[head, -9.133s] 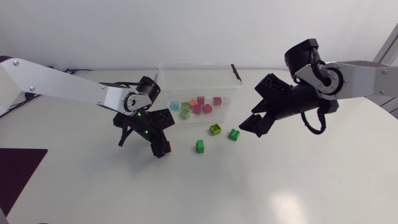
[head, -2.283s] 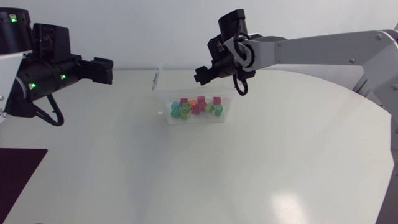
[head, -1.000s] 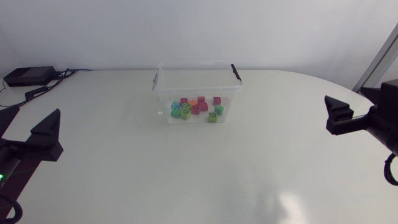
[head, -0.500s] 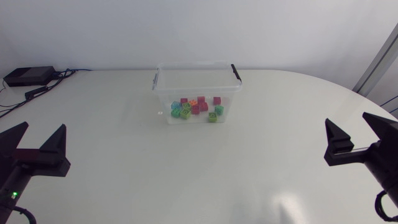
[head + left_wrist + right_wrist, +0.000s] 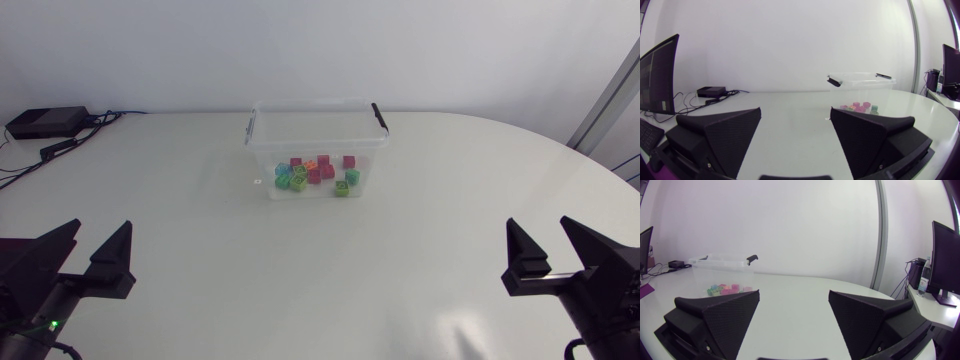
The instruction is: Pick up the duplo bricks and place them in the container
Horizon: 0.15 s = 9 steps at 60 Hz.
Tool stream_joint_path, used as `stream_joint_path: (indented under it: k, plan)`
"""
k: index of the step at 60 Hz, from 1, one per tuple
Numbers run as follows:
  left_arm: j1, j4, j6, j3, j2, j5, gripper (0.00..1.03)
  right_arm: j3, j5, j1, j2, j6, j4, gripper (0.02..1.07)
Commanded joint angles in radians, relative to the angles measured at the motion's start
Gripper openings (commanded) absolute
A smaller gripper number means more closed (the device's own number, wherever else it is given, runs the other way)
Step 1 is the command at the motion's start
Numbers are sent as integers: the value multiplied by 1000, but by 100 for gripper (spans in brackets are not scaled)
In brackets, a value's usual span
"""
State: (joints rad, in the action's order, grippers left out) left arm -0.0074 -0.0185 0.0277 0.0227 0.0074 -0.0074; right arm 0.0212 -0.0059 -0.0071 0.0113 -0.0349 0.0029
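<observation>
A clear plastic container [image 5: 317, 123] with black handles stands at the far middle of the table, holding several pink, green, teal and orange duplo bricks [image 5: 316, 174]. My left gripper [image 5: 88, 250] is raised at the near left, open and empty. My right gripper [image 5: 553, 248] is raised at the near right, open and empty. Across the table, the left wrist view shows the container [image 5: 862, 80] and bricks [image 5: 859, 107] ahead of its open gripper [image 5: 795, 120]. Far ahead of the open gripper [image 5: 794, 300] in the right wrist view are the container [image 5: 720, 262] and bricks [image 5: 730, 288].
A small black box [image 5: 45, 122] with cables lies at the far left corner of the table. No loose bricks lie on the white tabletop [image 5: 320, 270] between the grippers and the container.
Both arms have drawn back toward the near edge, the left gripper drifting right and the right gripper slightly left. Both stay open. The container and bricks have not moved.
</observation>
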Motion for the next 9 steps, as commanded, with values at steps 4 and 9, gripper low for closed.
stream_joint_path:
  k: [4, 9]
  plan:
    - [7, 19, -28, -23, -7, 7, 98, -21, 6, 7, -11, 35, -3, 102]
    - [7, 19, -28, -23, -7, 7, 98, -21, 6, 7, -11, 35, -3, 102]
